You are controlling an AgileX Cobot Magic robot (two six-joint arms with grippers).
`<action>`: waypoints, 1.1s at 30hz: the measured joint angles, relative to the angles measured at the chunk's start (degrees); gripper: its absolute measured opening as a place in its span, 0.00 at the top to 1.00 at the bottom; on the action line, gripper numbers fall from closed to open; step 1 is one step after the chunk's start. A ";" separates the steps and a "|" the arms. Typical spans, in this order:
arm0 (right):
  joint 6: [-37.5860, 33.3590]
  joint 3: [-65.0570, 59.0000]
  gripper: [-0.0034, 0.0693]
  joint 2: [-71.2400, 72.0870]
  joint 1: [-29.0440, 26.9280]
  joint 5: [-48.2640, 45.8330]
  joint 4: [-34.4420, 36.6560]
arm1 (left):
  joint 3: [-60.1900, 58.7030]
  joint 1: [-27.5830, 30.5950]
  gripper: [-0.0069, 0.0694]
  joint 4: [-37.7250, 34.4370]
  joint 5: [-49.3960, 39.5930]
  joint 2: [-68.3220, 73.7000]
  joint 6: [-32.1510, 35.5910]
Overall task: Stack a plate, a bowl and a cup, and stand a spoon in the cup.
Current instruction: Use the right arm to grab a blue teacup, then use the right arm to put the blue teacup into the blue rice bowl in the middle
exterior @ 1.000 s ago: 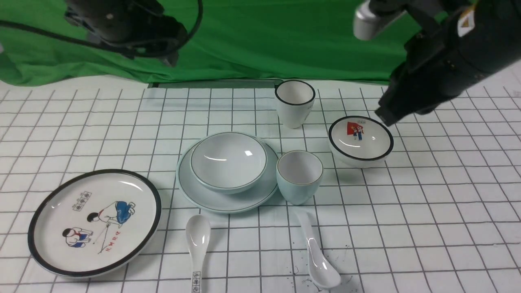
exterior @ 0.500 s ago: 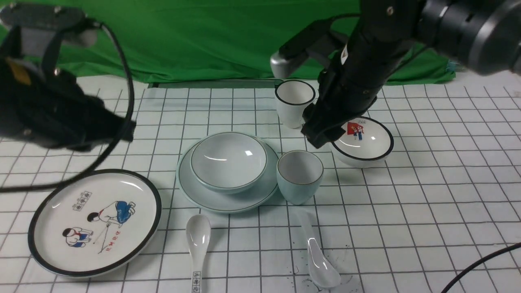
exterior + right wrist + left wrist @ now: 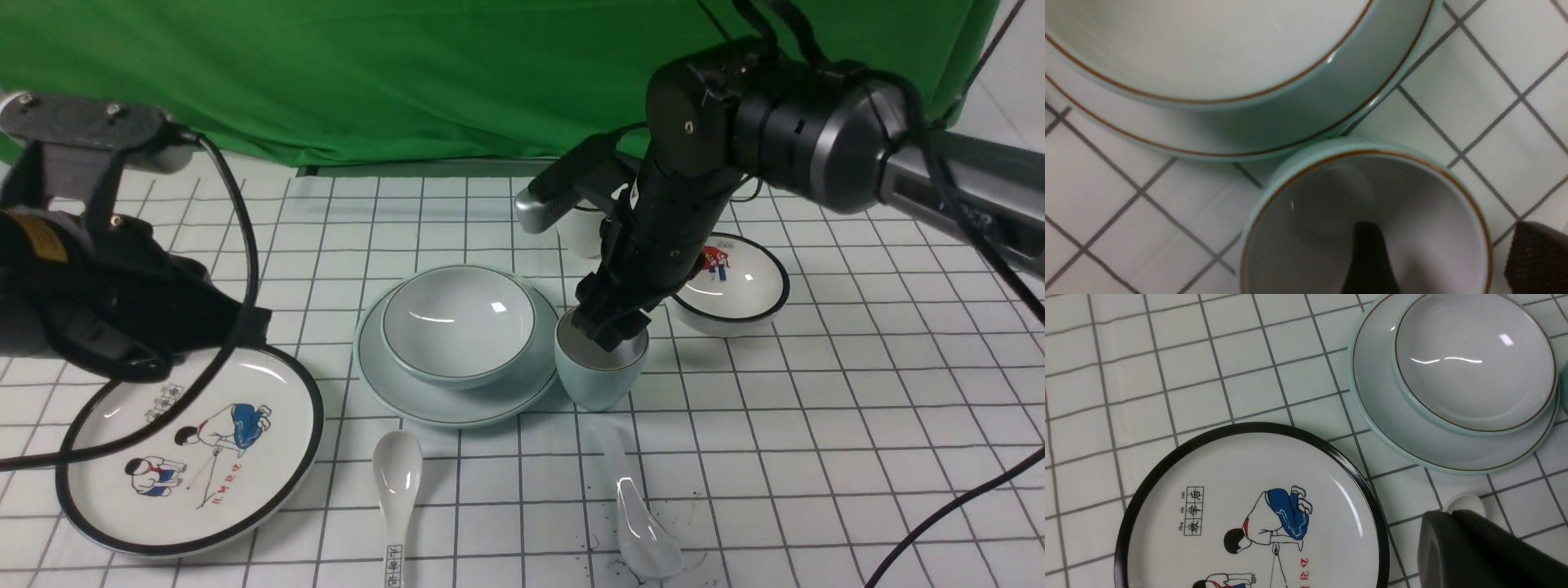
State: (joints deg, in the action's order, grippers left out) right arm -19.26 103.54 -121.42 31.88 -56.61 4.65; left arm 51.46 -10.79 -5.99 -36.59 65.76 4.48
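Our right gripper [image 3: 611, 328], jaws apart, straddles the far rim of the cup [image 3: 598, 380]; our left gripper [image 3: 1451, 516], jaws together, hovers by the cartoon plate [image 3: 1249, 429].

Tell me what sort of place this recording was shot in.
Probably a staged robot test bench, not a real kitchen: a green backdrop cloth hangs behind, the work surface is a white gridded sheet, and a left arm and a right arm hang over it.
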 joint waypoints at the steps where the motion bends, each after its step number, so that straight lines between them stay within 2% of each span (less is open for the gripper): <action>1: 0.00 0.00 0.35 -0.41 0.00 0.12 0.00 | 0.00 0.00 0.96 0.00 0.08 0.00 0.00; 4: 0.00 0.00 0.56 -1.01 0.00 0.24 0.00 | 0.00 0.00 0.96 0.00 0.08 0.00 0.00; 6: 0.05 0.10 0.77 -1.13 0.00 0.28 -0.09 | 0.00 0.00 0.96 0.00 0.08 0.00 0.00; 7: 0.11 0.48 0.82 -1.13 0.00 -0.06 0.14 | 0.00 0.00 0.96 0.00 0.08 0.00 0.00; 12: 0.07 5.41 0.83 -1.03 -0.06 -3.85 0.12 | 0.00 0.00 0.96 0.00 0.08 0.00 0.00; 17: 0.04 17.14 0.83 0.49 -0.06 -10.13 2.98 | -0.06 0.00 0.96 0.00 0.13 0.00 -0.14; 21: 0.00 19.97 0.83 0.73 0.56 -8.02 8.10 | -0.06 0.00 0.96 0.00 0.13 0.00 -0.08; 33: 2.16 20.04 0.83 -8.02 4.81 1.11 9.45 | -0.06 0.00 0.96 0.00 0.25 0.00 -0.08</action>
State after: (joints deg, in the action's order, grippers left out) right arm -17.10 123.58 -129.44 36.69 -55.50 14.10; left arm 51.40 -10.79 -5.99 -36.33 65.76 4.40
